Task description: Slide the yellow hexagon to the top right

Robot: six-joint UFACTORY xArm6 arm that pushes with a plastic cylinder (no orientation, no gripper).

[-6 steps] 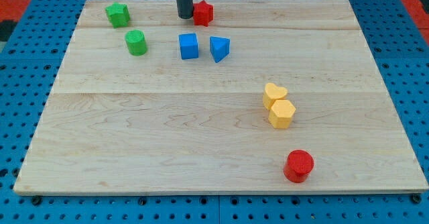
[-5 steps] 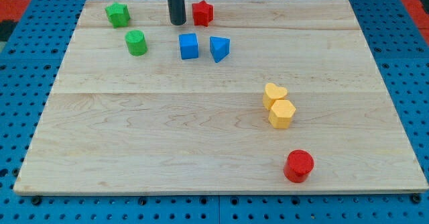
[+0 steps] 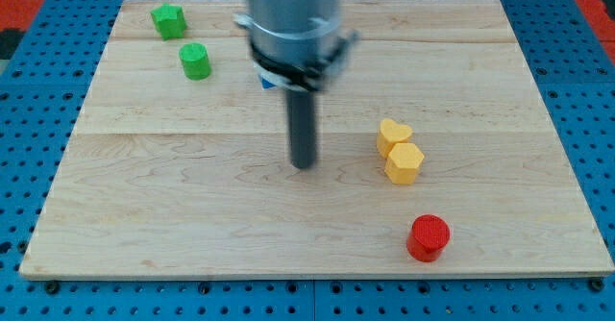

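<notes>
The yellow hexagon (image 3: 405, 163) lies right of the board's middle, touching the yellow heart (image 3: 392, 135) just above it. My tip (image 3: 304, 164) is moving over the wood to the left of the hexagon, about a hundred pixels away, at nearly the same height in the view. The arm's grey body (image 3: 291, 23) hangs over the board's top middle and hides the blocks behind it.
A red cylinder (image 3: 428, 237) stands near the bottom right. Two green blocks, one (image 3: 168, 20) at the top left corner and a green cylinder (image 3: 196, 61) below it. A sliver of a blue block (image 3: 268, 80) shows under the arm. The wooden board (image 3: 173, 196) sits on blue pegboard.
My tip has moved from the top of the board, beside the red star, down and right to the middle, left of the yellow hexagon. The arm now covers the red star and blue blocks.
</notes>
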